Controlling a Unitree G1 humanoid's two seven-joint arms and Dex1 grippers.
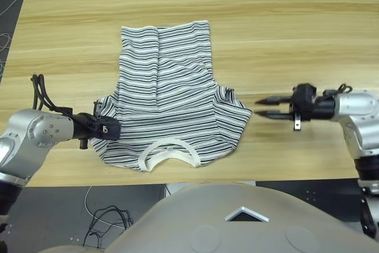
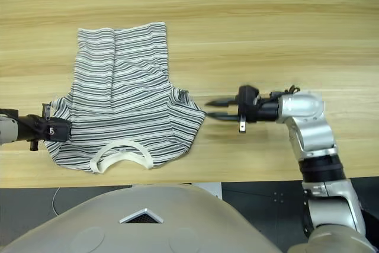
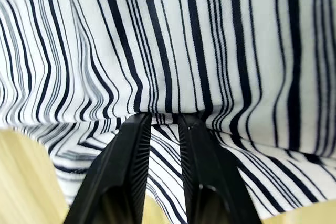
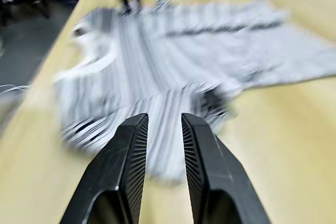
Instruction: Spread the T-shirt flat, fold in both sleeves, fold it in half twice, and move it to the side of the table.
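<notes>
Nearest us lies the white collar (image 1: 169,153) of the striped T-shirt (image 1: 172,81), which rests on the wooden tabletop (image 1: 296,22) close to its near edge, hem pointing away and the body creased lengthwise. We see the left tool (image 1: 111,128) pinching cloth at the left sleeve (image 1: 109,111). Our right tool (image 1: 265,106) has its fingers spread, just beside the right sleeve (image 1: 235,114) but not touching it.
</notes>
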